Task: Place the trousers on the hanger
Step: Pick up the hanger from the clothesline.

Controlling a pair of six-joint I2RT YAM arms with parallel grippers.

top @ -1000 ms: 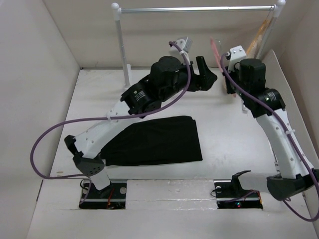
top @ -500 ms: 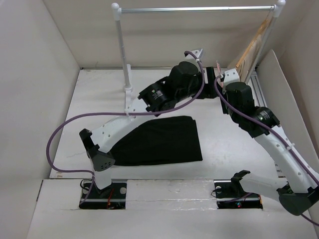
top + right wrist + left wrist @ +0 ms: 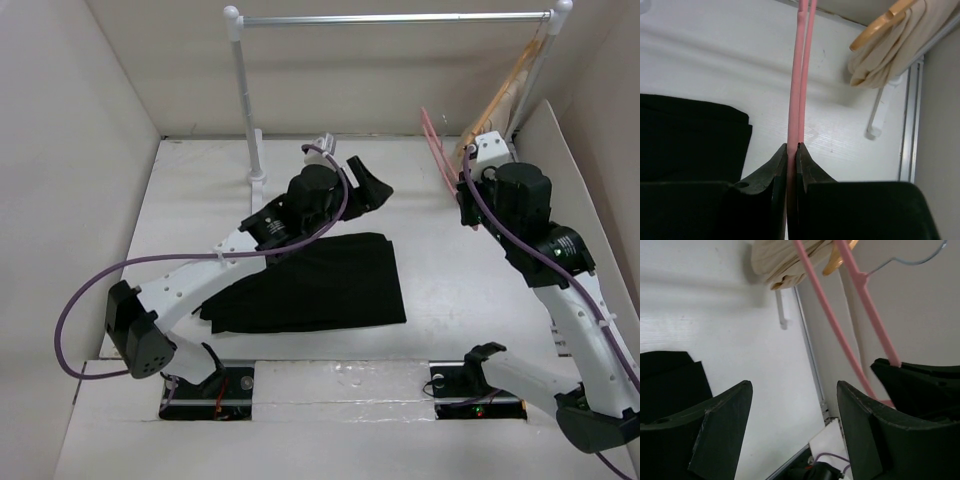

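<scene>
The black trousers [image 3: 310,285] lie folded flat on the table in front of the left arm; one corner shows in the left wrist view [image 3: 670,380], and they fill the left side of the right wrist view [image 3: 690,135]. My right gripper [image 3: 463,195] [image 3: 792,146] is shut on the thin pink hanger [image 3: 437,150] [image 3: 799,75], holding it up off the table at the back right. My left gripper [image 3: 378,190] [image 3: 794,386] is open and empty, above the trousers' far edge, pointing towards the hanger [image 3: 830,315] without touching it.
A metal clothes rail [image 3: 390,18] spans the back, on a white post [image 3: 245,100] at the left. Tan wooden hangers with beige cloth [image 3: 505,85] [image 3: 890,40] lean at its right end. White walls enclose the table on both sides.
The left arm has drawn back to the left, away from the hanger, its jaws still open. The right arm, hanger in its grip, moved it towards the front at about the same height.
</scene>
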